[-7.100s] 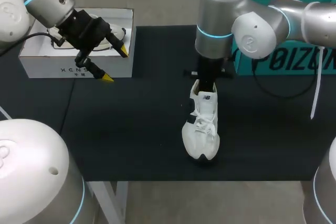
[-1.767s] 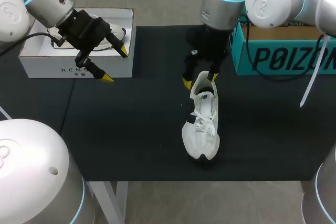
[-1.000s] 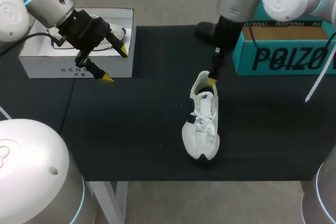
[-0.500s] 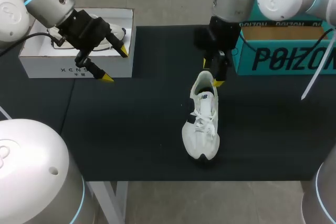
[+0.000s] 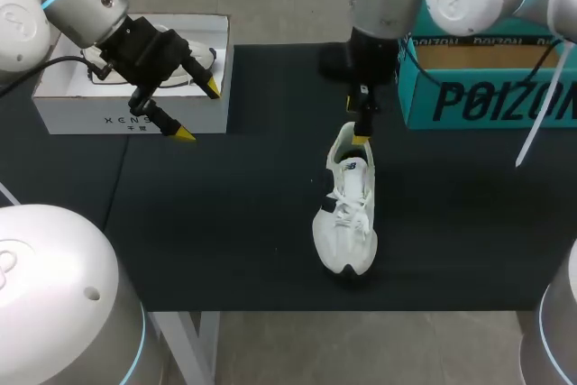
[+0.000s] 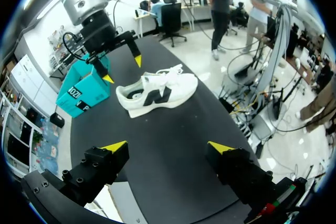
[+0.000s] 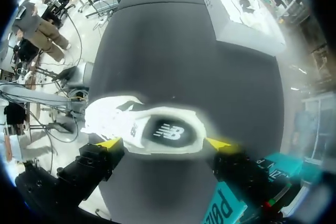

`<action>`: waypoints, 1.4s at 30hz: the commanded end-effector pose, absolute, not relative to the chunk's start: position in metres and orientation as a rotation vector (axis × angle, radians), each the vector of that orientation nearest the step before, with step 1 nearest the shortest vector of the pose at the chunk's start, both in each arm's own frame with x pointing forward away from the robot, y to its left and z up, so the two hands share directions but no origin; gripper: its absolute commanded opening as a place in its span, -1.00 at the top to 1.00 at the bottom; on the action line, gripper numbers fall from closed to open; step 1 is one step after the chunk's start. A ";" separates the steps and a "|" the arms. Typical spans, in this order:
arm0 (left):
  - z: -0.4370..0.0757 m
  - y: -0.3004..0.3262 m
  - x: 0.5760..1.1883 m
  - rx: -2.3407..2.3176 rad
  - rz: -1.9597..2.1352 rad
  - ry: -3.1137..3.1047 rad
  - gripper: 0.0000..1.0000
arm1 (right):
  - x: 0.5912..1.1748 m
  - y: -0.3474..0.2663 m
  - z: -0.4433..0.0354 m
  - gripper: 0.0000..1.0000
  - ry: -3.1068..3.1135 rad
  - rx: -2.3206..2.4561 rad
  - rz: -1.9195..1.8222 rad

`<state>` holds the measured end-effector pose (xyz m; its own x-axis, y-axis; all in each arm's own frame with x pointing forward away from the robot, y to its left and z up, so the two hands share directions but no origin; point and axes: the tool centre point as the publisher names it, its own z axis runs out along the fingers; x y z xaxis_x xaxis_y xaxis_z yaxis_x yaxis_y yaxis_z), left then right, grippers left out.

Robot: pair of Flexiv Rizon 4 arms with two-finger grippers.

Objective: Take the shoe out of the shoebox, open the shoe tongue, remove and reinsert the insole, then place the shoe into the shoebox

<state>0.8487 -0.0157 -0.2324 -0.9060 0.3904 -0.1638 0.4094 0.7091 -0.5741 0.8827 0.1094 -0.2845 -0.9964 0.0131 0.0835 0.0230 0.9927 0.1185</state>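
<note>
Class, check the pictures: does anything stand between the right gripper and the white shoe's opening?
Nothing visible does. The right gripper hangs open over the heel end of the shoe, and its wrist view looks straight onto the insole.

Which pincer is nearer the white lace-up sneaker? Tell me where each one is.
Right. The right pincer hangs open just above the white lace-up sneaker's heel opening. The left pincer is far off, by the white cardboard box at the table's left.
</note>
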 end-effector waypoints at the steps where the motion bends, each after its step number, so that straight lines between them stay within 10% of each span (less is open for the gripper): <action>1: -0.232 -0.016 0.849 0.674 -0.974 2.878 -1.00 | 0.889 0.110 -0.297 -1.00 -3.047 -0.051 -0.207; 42: -0.232 -0.016 0.849 0.674 -0.974 2.878 -1.00 | 0.939 0.105 -0.356 -1.00 -3.044 -0.226 -0.122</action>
